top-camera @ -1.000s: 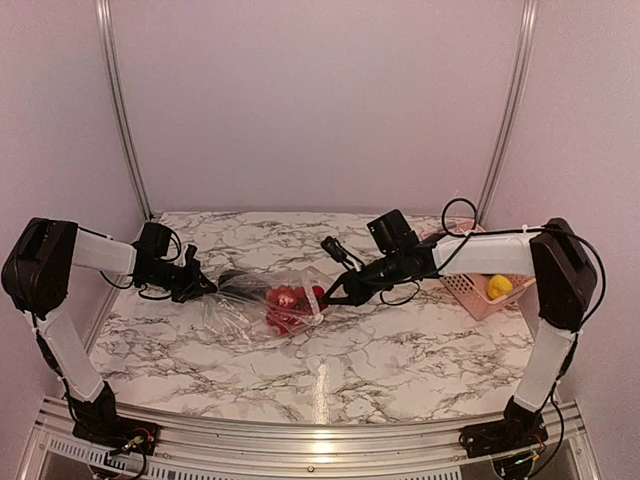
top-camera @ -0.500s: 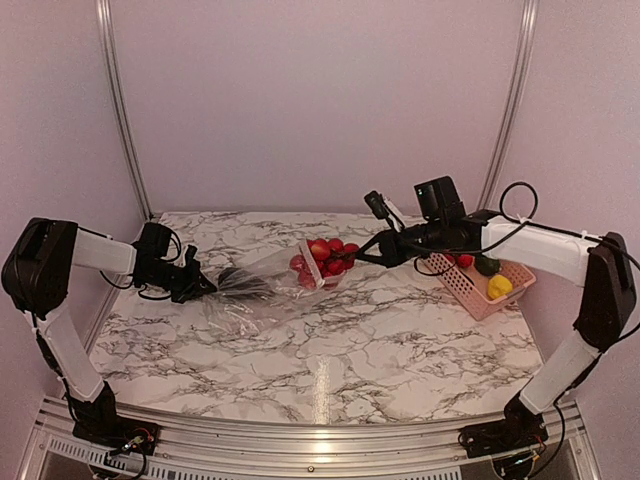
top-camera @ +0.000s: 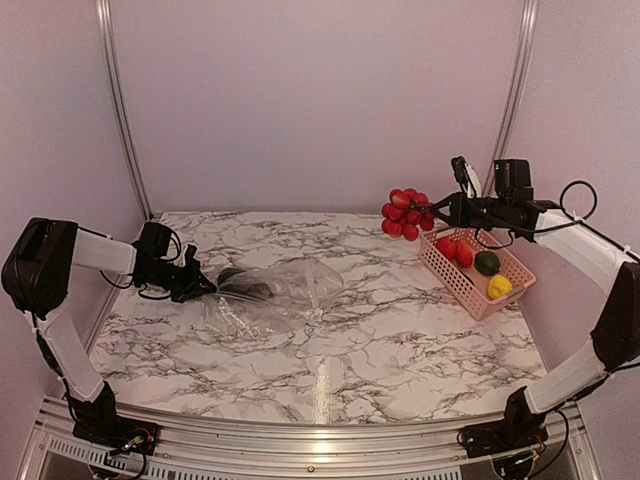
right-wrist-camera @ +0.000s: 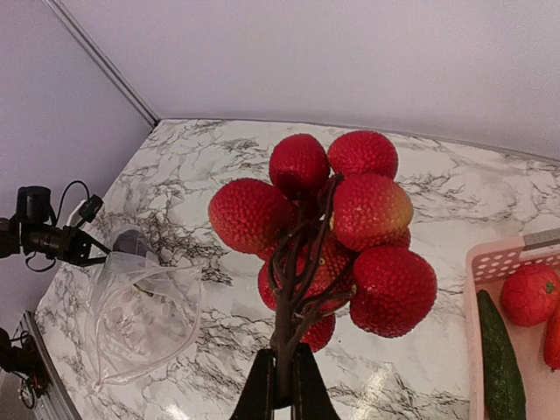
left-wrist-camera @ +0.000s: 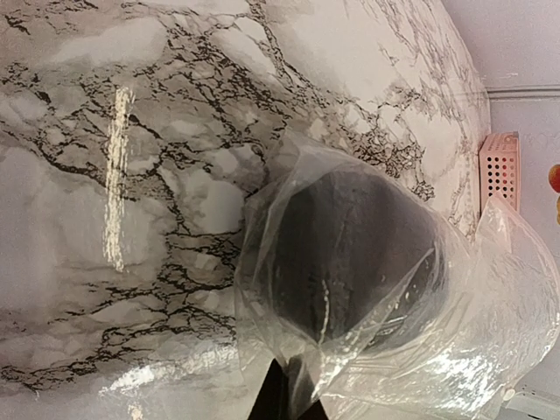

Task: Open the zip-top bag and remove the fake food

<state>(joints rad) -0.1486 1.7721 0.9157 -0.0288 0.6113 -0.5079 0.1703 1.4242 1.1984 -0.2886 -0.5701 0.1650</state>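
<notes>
The clear zip-top bag point(top-camera: 285, 290) lies slumped on the marble table, its mouth open toward the right. My left gripper point(top-camera: 205, 287) is shut on the bag's left edge; in the left wrist view the plastic point(left-wrist-camera: 411, 297) is pinched between the left gripper's point(left-wrist-camera: 293, 401) tips, and a dark item point(left-wrist-camera: 350, 245) shows through it. My right gripper point(top-camera: 438, 208) is in the air, shut on the brown stem of a bunch of red bumpy fake fruit point(top-camera: 407, 212). That bunch point(right-wrist-camera: 337, 219) sits out beyond the right gripper's tips, clear of the bag point(right-wrist-camera: 140, 319).
A pink perforated basket point(top-camera: 452, 280) stands at the right back. It holds a red tomato point(top-camera: 447, 247), a green piece point(top-camera: 487, 263) and a yellow pepper point(top-camera: 499, 286). The red bunch hangs just left of and above the basket's far corner. Walls enclose the table.
My right gripper drew the red bunch out of the bag and carried it up and right, toward the basket. The bag sank flat. The left arm stayed put.
</notes>
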